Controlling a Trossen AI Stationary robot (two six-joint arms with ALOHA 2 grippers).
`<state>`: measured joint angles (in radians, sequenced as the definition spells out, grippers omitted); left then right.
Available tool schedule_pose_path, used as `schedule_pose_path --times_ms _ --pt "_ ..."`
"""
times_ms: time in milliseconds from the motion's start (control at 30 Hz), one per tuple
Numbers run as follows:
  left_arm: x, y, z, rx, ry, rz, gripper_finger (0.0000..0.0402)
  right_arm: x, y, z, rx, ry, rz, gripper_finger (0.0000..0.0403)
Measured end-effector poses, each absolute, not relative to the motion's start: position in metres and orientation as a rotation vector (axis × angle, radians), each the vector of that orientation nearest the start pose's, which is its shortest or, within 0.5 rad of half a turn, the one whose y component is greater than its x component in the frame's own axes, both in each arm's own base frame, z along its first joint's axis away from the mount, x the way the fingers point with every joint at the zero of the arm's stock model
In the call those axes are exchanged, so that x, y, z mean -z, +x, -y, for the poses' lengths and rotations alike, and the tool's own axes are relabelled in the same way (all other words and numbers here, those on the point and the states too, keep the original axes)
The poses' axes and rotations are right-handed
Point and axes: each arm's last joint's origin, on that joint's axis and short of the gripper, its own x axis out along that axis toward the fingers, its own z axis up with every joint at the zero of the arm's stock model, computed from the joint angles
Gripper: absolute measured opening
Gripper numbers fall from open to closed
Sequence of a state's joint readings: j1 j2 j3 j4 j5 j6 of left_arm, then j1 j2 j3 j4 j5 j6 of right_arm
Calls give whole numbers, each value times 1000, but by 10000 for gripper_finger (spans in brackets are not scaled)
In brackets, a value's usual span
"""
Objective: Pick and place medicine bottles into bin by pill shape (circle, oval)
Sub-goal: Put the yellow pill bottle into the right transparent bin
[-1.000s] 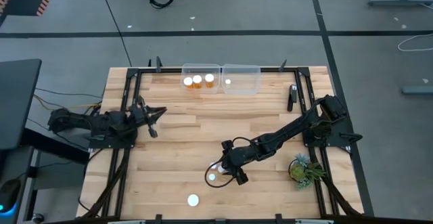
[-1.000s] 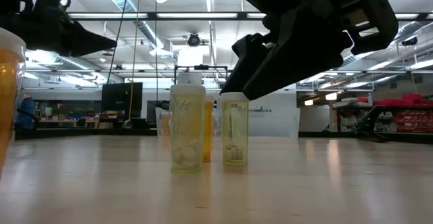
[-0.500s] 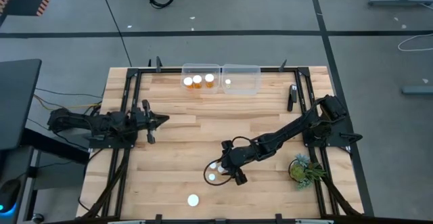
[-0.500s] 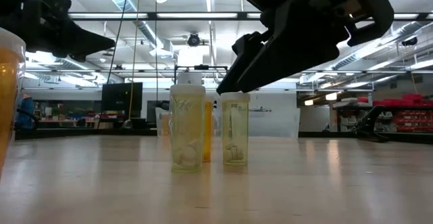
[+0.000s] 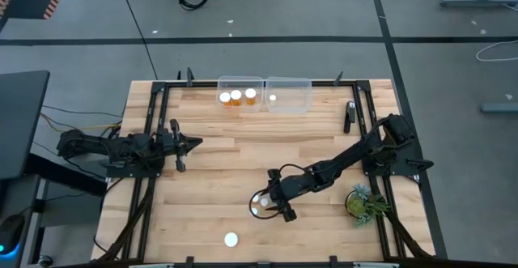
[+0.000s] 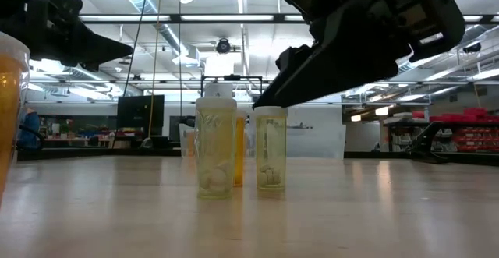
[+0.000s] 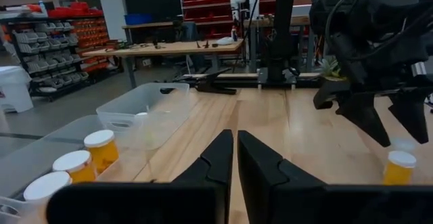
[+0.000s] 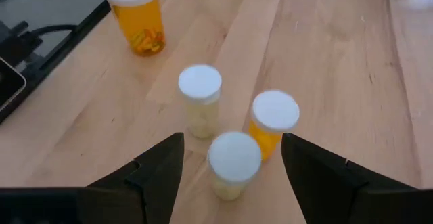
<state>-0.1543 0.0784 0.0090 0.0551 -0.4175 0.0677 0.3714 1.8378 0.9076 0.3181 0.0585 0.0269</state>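
Observation:
Three medicine bottles with white caps stand upright in a cluster at the table's near middle. In the right wrist view they are a pale one, an orange one and the nearest pale one. My right gripper is open, slanting down, with one finger on each side of the nearest bottle and not touching it. A fourth bottle stands nearer the near edge. My left gripper waits shut at the left, pointing level.
Two clear bins sit at the far edge. The left bin holds three bottles, the right bin holds one. A green plant stands at the near right, beside my right arm. A dark tool lies at the far right.
My left gripper has swung round from slanting toward the far edge to pointing straight at the table's right edge, staying shut. My right gripper has tipped a little over the bottle cluster, still open. The bottles have not moved.

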Motion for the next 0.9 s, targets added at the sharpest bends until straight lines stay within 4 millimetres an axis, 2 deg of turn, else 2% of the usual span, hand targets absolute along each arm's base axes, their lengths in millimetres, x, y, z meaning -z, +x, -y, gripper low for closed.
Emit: schedule_pose_path --times_ms 200,433,567,900 --pt "-165 100 4 -263 68 -24 23 -137 340 -131 -288 -84 -609 255" --pt "-164 101 4 -262 71 -36 26 -112 347 -136 -286 -90 -675 255" --pt "-162 103 4 -263 66 -65 31 -115 354 -137 -282 -96 -671 255" --pt "-160 105 4 -270 68 -86 21 -128 360 -137 -259 -143 -805 255"
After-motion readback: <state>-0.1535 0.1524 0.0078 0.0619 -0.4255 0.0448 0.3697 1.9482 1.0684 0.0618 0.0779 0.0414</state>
